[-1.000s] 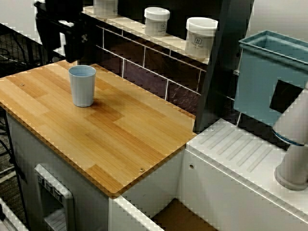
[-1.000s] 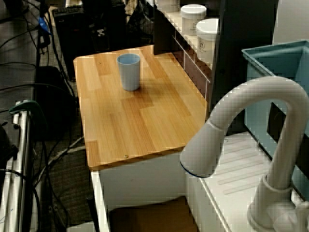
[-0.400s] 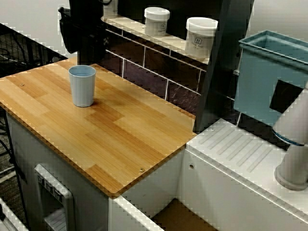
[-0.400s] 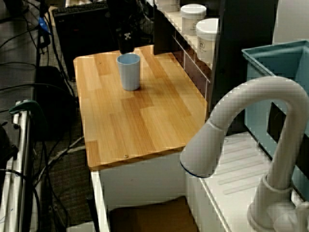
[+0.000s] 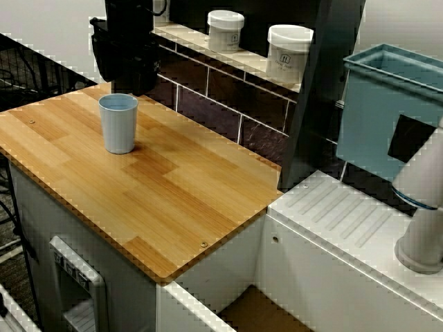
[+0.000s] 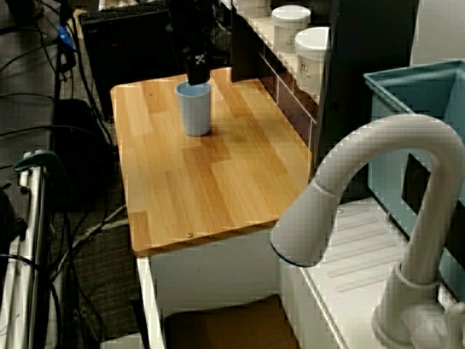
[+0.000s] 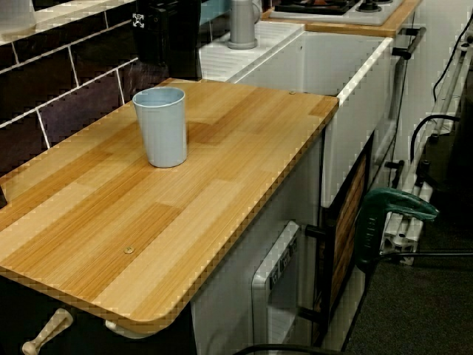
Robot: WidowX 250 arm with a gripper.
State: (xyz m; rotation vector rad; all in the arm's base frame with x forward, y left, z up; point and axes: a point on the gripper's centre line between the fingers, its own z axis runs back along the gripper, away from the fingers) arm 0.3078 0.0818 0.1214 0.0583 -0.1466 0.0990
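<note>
On the light wooden plank counter (image 5: 180, 194), near the end farthest from the sink, we find the light blue plastic cup (image 5: 118, 124). It stands upright, mouth up, well inside the counter edges and a little way out from the dark tiled wall (image 5: 208, 100).

We locate the black fingers (image 6: 197, 75) of the arm directly over the cup's far rim in the view from behind the tap. In the view facing the shelf, the same dark mass hangs just above and behind the cup, on the wall side. Both views place it very near the rim, but we cannot tell whether it touches. The fingers read as one dark block against a dark background, so we cannot tell how far apart they stand, but they grip nothing. A small white mark shows on the block's face in the view from behind the tap.

Surrounding items:
- Three white lidded jars (image 5: 288, 52) sit on the tiled shelf (image 5: 187, 34) above the wall, well apart from the cup.
- A black upright post (image 5: 318, 90) closes the shelf at the sink end.
- A teal rectangular plastic bin (image 5: 387, 111) stands beyond the post.
- A white curved tap (image 6: 378, 167) rises beside the white ribbed drainboard (image 5: 339, 214).
</note>
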